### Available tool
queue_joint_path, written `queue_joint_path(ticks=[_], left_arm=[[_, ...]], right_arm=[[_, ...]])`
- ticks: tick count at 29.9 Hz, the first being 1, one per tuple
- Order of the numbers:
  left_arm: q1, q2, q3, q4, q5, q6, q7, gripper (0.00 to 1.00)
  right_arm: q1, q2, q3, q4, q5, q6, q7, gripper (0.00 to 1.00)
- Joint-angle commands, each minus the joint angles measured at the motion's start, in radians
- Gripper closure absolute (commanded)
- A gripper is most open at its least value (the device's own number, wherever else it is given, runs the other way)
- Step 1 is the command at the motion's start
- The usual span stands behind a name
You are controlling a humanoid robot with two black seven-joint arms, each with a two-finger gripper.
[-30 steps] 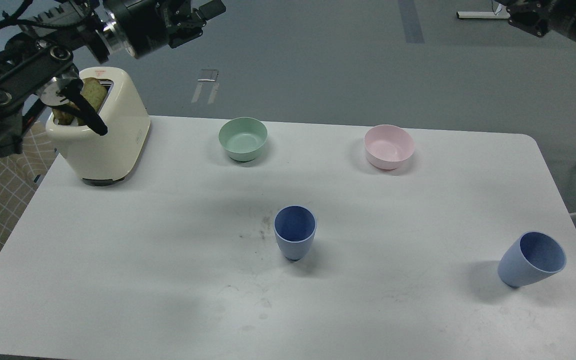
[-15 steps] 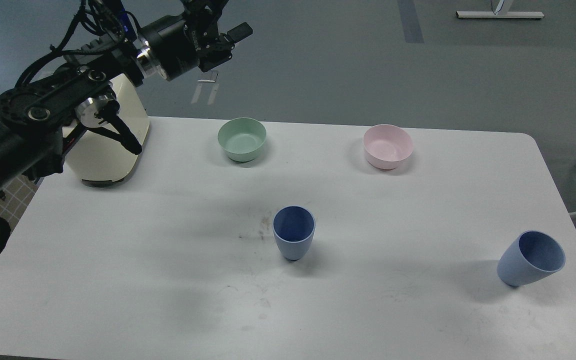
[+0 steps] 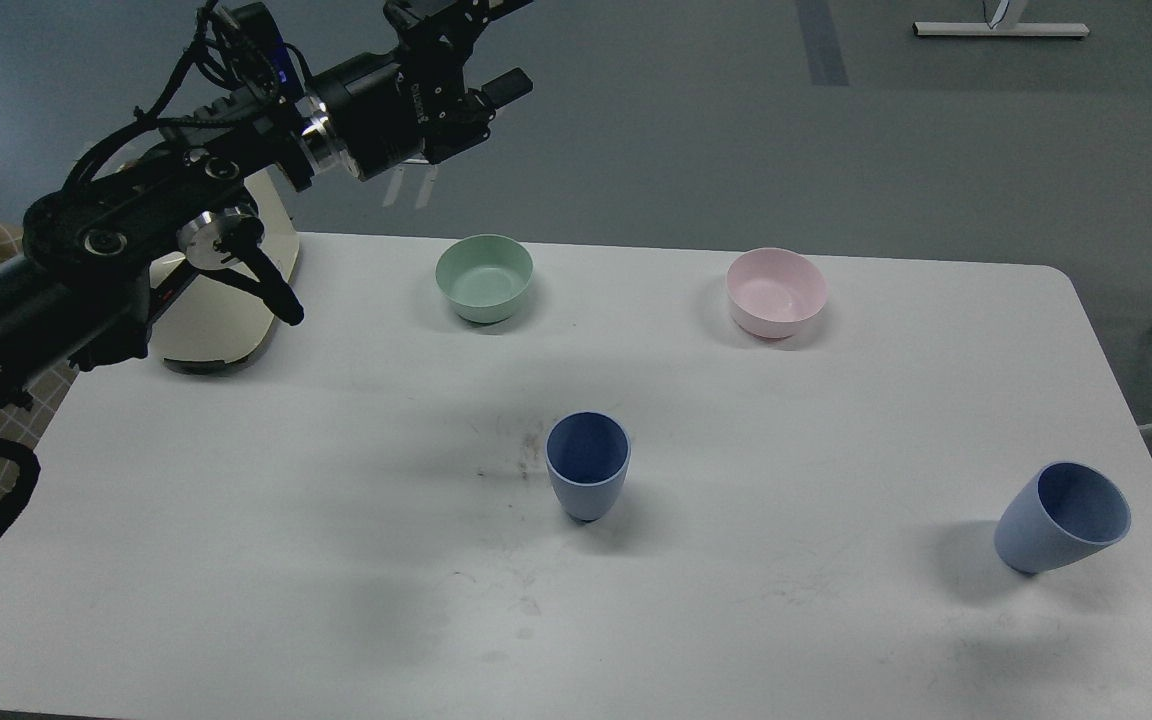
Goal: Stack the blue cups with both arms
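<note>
- Grey floor across the top of the frame, behind a white rounded-corner table filling most of the view.
- Near the frame's centre: one matte pale-blue handleless plastic cup, upright, darker blue inside, on a faintly scuffed patch of the tabletop.
- At the lower right, close to the table's right edge: a second matte pale-blue plastic cup, mouth tipped toward the upper right in this view, well apart from the first.
- Along the far side of the table: a mint-green round bowl left of centre and a pink round bowl right of centre, both upright and apart from each other and from the cups.
- At the upper left: a cream-coloured toaster on the table's far left corner, largely hidden behind the arm.
- Entered from the left edge: the black jointed left arm with silver joint discs and looping black cables, stretched toward the top centre.
- Black two-finger left gripper up at the top of the frame, over the floor beyond the table, above and left of the green bowl; seen dark and partly cut off, so opening impossible to tell; held nothing visible.
- Right arm and its gripper nowhere in the frame.
- Both cups separate, untouched by any gripper, not stacked.
</note>
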Motion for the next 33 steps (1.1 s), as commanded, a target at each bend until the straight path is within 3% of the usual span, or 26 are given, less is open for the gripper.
queue_joint_path(ticks=[1,18,29,32,33], left_arm=[[0.003,0.000,0.000,-0.002,-0.001,0.000,0.000,0.03],[0.027,-0.001,0.000,-0.005,0.003,0.000,0.000,0.03],[0.036,0.002,-0.002,-0.006,0.001,0.000,0.000,0.03],[0.038,0.002,-0.003,-0.006,0.001,0.000,0.000,0.03],[0.038,0.002,-0.003,-0.006,0.001,0.000,0.000,0.03]], right_arm=[[-0.002,0.017,-0.022,0.000,0.002,-0.019,0.000,0.00],[-0.120,0.203,-0.024,-0.081,0.021,-0.105,0.000,0.00],[-0.168,0.293,-0.021,-0.130,0.025,-0.152,0.000,0.11],[-0.179,0.299,-0.019,-0.130,0.048,-0.152,0.000,0.34],[-0.185,0.301,-0.018,-0.130,0.048,-0.152,0.000,0.52]])
